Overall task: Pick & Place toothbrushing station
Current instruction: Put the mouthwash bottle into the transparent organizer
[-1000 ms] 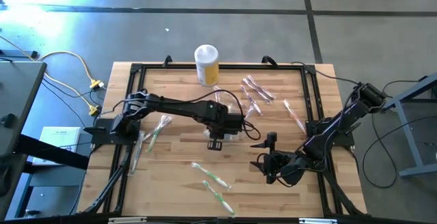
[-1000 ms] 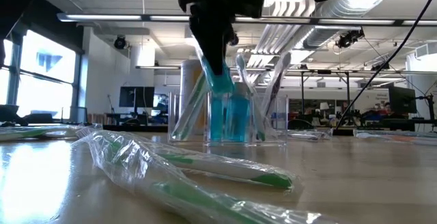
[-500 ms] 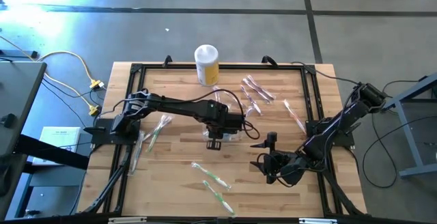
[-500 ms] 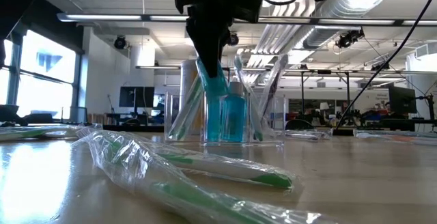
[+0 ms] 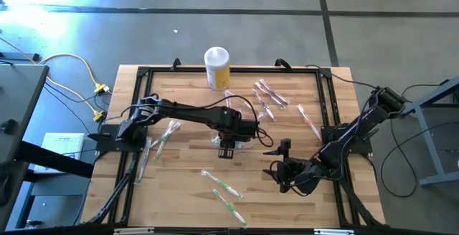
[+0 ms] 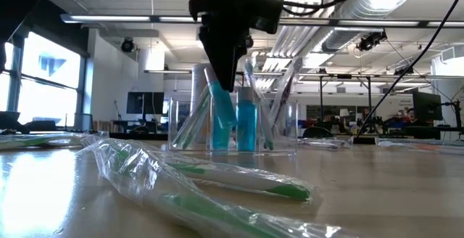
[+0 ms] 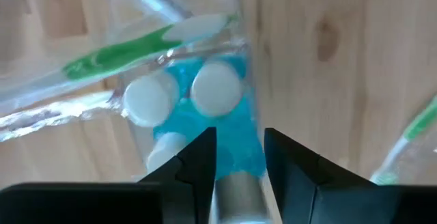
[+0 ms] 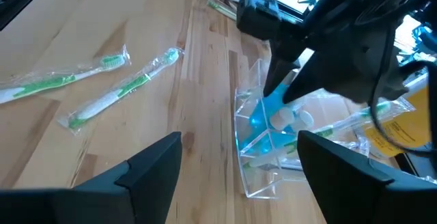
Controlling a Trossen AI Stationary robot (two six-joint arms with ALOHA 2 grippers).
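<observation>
Left gripper (image 7: 235, 166) straddles a blue tube's capped top at the toothbrushing station (image 5: 231, 138) mid-table, fingers slightly parted, grip unclear; blue tubes (image 7: 205, 104) just ahead. Right gripper (image 5: 276, 160) spread wide, empty, station well apart.

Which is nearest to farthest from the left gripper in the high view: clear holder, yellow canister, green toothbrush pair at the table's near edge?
From the left gripper:
1. Clear holder, right at its fingers.
2. Green toothbrush pair, toward the near edge.
3. Yellow canister, at the far edge.

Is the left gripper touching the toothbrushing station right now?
Touching. In the left wrist view the left gripper's two dark fingers straddle a blue tube's capped top in the toothbrushing station; the low view shows them at the tube tops, still above its rim.
</observation>
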